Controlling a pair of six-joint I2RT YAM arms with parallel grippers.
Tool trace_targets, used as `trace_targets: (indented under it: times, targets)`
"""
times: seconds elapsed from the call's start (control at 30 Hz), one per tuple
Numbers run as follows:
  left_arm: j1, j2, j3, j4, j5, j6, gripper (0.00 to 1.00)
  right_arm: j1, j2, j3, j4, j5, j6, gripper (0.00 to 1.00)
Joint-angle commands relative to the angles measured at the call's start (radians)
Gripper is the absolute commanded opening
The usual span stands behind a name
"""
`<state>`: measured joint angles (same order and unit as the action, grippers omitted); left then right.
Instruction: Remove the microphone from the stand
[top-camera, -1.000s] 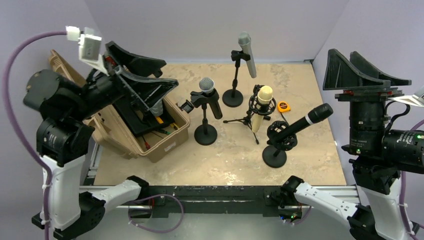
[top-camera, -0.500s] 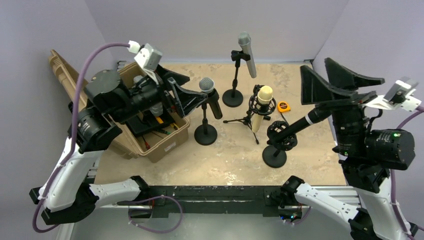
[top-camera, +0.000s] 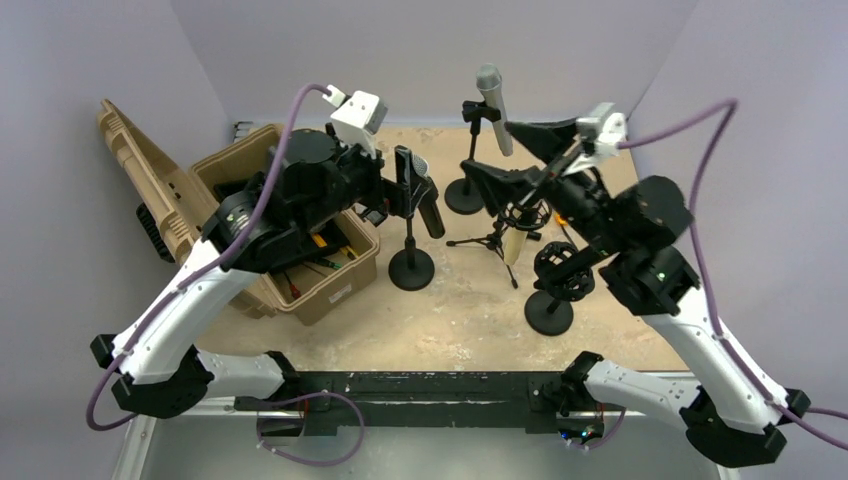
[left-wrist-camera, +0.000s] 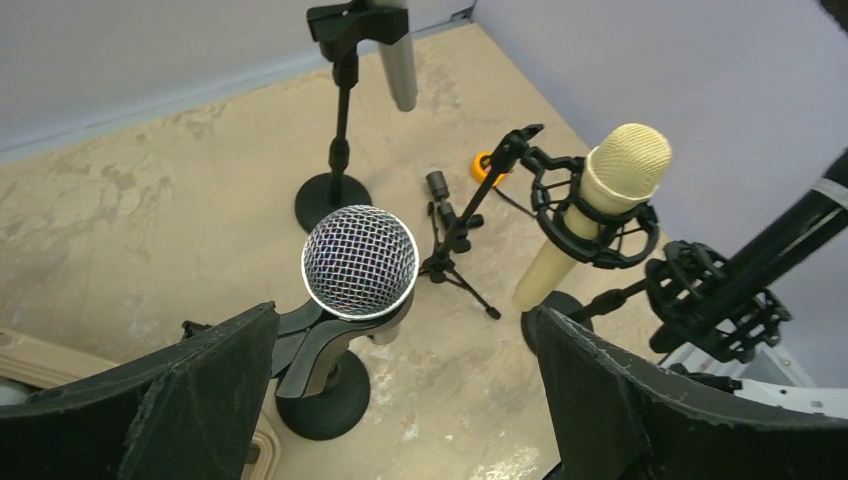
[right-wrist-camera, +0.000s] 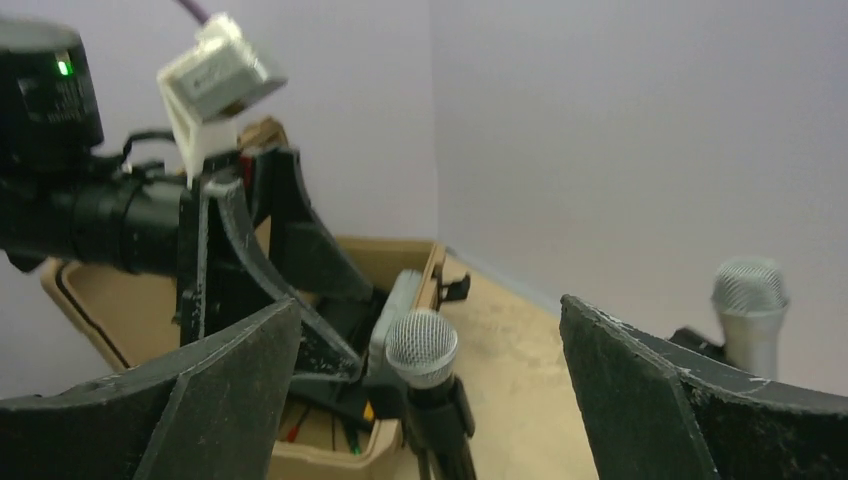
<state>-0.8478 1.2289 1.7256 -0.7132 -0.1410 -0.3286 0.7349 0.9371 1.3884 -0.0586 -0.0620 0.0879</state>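
Microphones on four stands crowd the beige counter. The one the task concerns is the mesh-headed microphone, dark in the body. It sits tilted in the clip of its stand, whose round base rests on the counter just beside the open tan case.

The left gripper hangs over this microphone with its jaws released and spread wide. In the left wrist view the mesh head lies between the two fingers, nearer the left one, with a gap on each side. From overhead one finger covers the head, so contact cannot be judged there, though it looks clear.

The right gripper is raised over the middle of the counter and points toward the left arm. Its jaws are also released, wide apart and holding nothing. Its camera sees the mesh head low between its fingers, well apart from them.

Near the back wall a silver microphone leans in a taller stand. A cream microphone sits in a black shock mount on a small tripod. Near it a long black microphone with a white band sits in another shock mount. A small orange object lies on the counter beyond the tripod.
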Motion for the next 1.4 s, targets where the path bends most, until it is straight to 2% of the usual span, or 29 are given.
trace_targets:
  times: [0.0,0.17,0.3,0.5,0.73,0.9,0.97,1.07,1.2,1.37]
  targets:
    - [-0.005,0.025,0.018,-0.018,-0.079,0.017,0.96,0.004,0.0,-0.044,0.008,-0.093,0.0,0.99]
    - [-0.005,0.071,0.026,-0.016,-0.102,0.015,0.9,0.005,0.013,-0.092,0.044,-0.149,0.026,0.99]
    - [-0.004,0.1,0.03,-0.015,-0.113,0.004,0.78,0.007,-0.002,-0.116,0.054,-0.146,0.03,0.99]
    - [-0.004,0.135,0.029,-0.013,-0.116,-0.001,0.65,0.006,-0.034,-0.129,0.033,-0.061,0.021,0.99]
    - [-0.004,0.136,-0.006,0.034,-0.127,0.045,0.6,0.006,-0.07,-0.151,0.023,-0.017,0.013,0.99]
    - [-0.004,0.138,-0.012,0.049,-0.132,0.085,0.47,0.006,-0.076,-0.181,0.007,0.024,0.005,0.99]
    - [-0.002,0.134,-0.017,0.053,-0.111,0.101,0.42,0.006,-0.074,-0.193,0.006,0.023,0.002,0.99]
    - [-0.003,0.113,-0.017,0.051,-0.023,0.134,0.28,0.006,-0.062,-0.205,-0.003,0.018,-0.016,0.99]
    - [-0.003,0.071,-0.006,0.006,0.093,0.176,0.02,0.008,-0.032,-0.2,-0.023,0.002,-0.054,0.99]
    - [-0.002,0.013,0.009,-0.055,0.202,0.193,0.0,0.029,0.011,-0.167,-0.004,-0.037,-0.08,0.99]
